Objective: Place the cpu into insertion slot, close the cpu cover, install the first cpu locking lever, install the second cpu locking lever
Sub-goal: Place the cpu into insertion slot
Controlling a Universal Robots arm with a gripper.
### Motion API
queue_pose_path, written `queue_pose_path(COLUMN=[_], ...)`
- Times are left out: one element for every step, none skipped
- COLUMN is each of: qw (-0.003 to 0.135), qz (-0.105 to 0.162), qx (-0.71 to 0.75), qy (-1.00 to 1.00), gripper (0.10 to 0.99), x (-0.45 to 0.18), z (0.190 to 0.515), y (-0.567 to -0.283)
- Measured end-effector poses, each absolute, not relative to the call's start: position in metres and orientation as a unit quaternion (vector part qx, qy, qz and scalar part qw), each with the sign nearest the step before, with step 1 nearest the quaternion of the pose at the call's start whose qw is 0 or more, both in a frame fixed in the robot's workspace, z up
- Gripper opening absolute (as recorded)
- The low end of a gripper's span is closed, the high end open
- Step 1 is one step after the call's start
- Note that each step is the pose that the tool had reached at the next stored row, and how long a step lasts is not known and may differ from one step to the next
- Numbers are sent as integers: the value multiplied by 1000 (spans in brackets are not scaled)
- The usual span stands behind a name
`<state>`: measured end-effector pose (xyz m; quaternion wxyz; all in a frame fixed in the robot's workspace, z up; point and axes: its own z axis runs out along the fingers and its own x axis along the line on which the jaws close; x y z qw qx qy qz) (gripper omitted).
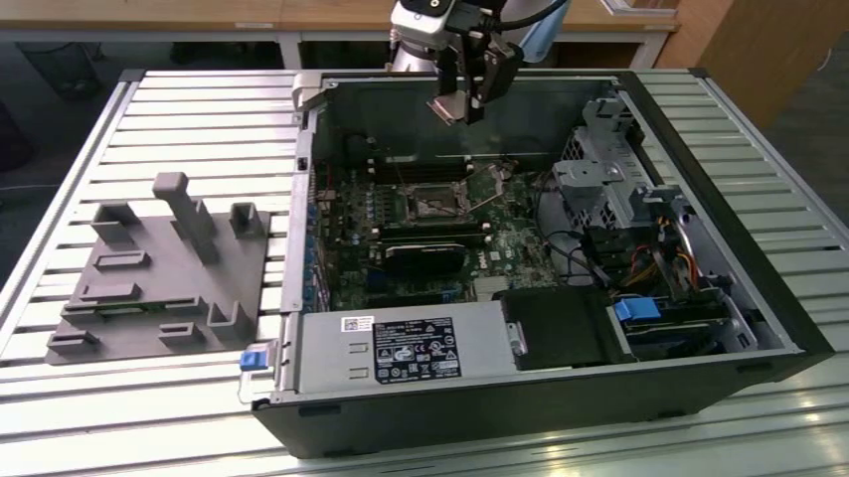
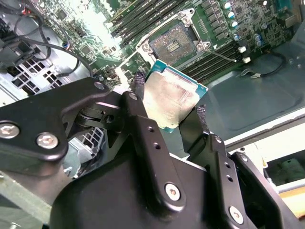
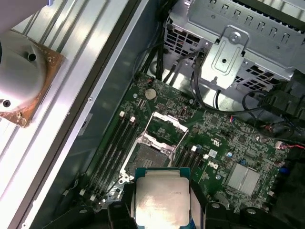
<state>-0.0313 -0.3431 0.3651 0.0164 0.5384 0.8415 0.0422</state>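
Observation:
My gripper [image 1: 464, 99] hangs above the open computer case, shut on the cpu [image 1: 451, 107], a flat square chip with a silvery top. Both wrist views show the cpu [image 2: 174, 98] [image 3: 162, 200] clamped by its edges between the black fingers [image 2: 138, 90]. Below it on the green board lies the insertion slot [image 1: 428, 202] [image 2: 174, 44] [image 3: 147, 157], its pin-grid centre bare. The cpu cover [image 3: 165, 126], a thin silvery frame, stands swung up at the socket's right edge in the exterior view. A thin locking lever [image 2: 223, 55] sticks out beside the socket.
A grey moulded fixture tray [image 1: 159, 278] lies on the slatted table at the exterior view's left. Inside the case are a black heatsink block [image 1: 424, 260], long memory slots [image 3: 116, 143], a power supply [image 1: 398, 348] and a metal drive cage [image 1: 603, 169] with cables.

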Motion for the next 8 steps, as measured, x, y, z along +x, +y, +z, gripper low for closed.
queue_pose_path(qw=[17, 17, 17, 17, 18, 18, 18, 18], qz=[42, 42, 42, 42, 41, 41, 41, 41], qx=[542, 546, 550, 555, 559, 563, 567, 570], qy=[839, 837, 834, 831, 828, 825, 823, 820], gripper=[541, 541, 541, 541, 541, 541, 541, 541], x=[-31, -31, -31, -31, -31, -31, -31, -31], z=[365, 365, 365, 365, 365, 364, 364, 364], y=[-343, -343, -343, -343, -343, -343, -343, -343])
